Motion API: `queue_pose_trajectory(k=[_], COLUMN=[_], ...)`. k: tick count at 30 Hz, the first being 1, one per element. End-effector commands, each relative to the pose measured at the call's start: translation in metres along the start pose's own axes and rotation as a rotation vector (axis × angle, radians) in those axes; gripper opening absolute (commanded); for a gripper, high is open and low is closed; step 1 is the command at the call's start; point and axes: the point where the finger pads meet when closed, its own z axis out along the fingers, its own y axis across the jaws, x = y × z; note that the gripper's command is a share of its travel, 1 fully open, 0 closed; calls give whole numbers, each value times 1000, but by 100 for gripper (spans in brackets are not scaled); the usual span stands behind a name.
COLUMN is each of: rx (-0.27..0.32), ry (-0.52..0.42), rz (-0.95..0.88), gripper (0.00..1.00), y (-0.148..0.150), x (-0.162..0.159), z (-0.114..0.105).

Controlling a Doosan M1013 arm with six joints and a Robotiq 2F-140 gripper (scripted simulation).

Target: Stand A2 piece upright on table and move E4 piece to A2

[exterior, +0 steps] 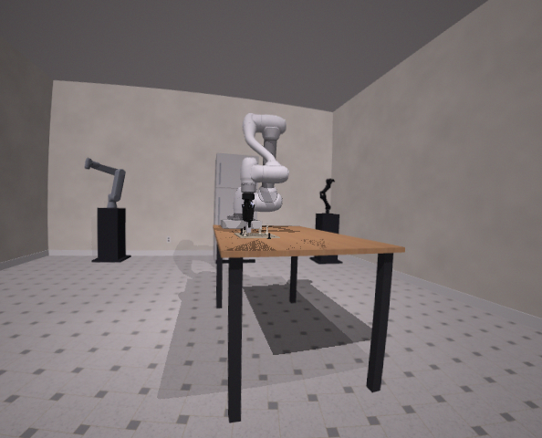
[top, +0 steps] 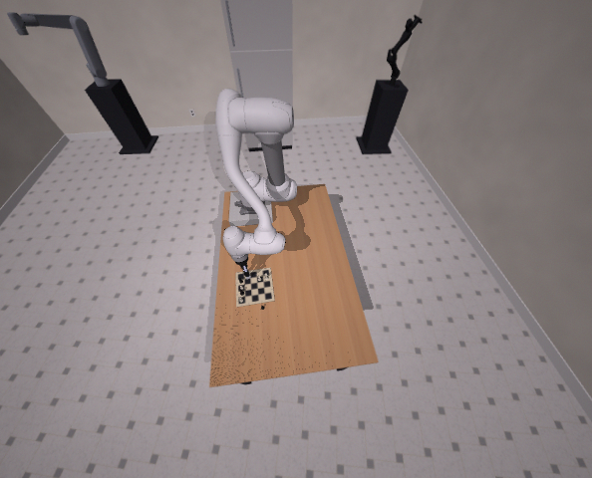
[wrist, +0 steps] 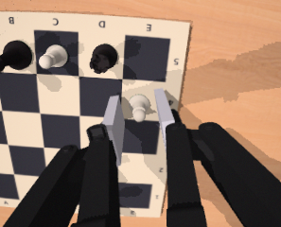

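Observation:
In the wrist view a small white pawn [wrist: 138,108] stands upright on E4, near the right edge of the chessboard [wrist: 78,108]. My gripper [wrist: 138,106] hangs over it with one finger on each side. The fingers are partly open, and a gap shows between each finger and the pawn. In the top view the gripper [top: 244,271] is at the board's far left corner. A small black piece [top: 262,307] stands on the table just off the board's near edge; it also shows in the exterior view [exterior: 268,234]. A2 is in view, empty.
Along row 5 stand one black piece [wrist: 17,53] at the left, a white pawn [wrist: 53,57] on C5 and a black knight [wrist: 104,59] on D5. The table edge lies left of the board [top: 255,287]. Two other arms stand on pedestals far off.

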Motion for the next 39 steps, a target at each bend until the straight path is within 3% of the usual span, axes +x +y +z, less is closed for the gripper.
queue_pose_trajectory(k=[1,29,30,39], rx=[0,0,0,0], ry=[0,0,0,0], rz=[0,0,0,0], gripper=[20,20,0,0], y=[0,0,0,0], x=[0,0,0,0], z=[0,0,0,0])
